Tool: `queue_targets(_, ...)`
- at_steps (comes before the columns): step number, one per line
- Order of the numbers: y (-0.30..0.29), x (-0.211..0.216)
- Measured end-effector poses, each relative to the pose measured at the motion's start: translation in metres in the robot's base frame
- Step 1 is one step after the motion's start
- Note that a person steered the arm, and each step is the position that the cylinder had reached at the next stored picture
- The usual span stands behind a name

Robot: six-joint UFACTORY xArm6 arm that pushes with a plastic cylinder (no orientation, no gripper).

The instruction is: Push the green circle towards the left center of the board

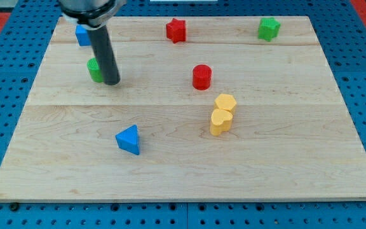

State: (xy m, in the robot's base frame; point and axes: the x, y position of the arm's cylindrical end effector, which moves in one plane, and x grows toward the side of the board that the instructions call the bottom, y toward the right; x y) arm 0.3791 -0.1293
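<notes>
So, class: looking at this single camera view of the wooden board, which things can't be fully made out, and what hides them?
- Green circle block: right part hidden behind the dark rod; my tip sits at its right, contact unclear.
- Blue block at the view's top left: partly covered by the arm, shape uncertain.
- Arm above the rod: cut off by the view's top edge.
</notes>
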Motion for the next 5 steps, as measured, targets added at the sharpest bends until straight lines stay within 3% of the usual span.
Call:
queue_targets(1,-0.001,-0.032)
queue_targets(3,-0.082,-0.005)
queue_targets(5,-0.077,-0.019)
